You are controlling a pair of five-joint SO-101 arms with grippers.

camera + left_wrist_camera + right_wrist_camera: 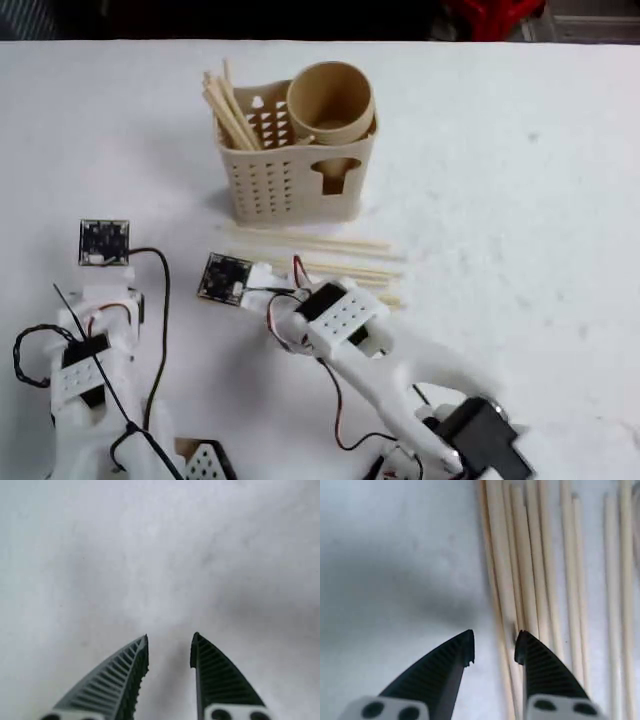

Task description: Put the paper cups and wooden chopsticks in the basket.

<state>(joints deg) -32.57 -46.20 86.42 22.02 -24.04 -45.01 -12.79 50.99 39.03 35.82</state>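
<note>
White table (520, 180) bears loose chopsticks (530, 555), right gripper (495, 637) parted over them

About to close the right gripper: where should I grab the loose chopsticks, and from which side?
Pinch the chopsticks across their shafts, from straight above: they lie flat and parallel on the table, leaving no way in from the side. The open right gripper runs along them, but its gap sits at the row's edge, so probably shift it over a few sticks.

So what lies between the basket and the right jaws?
Loose chopsticks lie flat on the table there, in front of the basket; the high view shows it.
</note>
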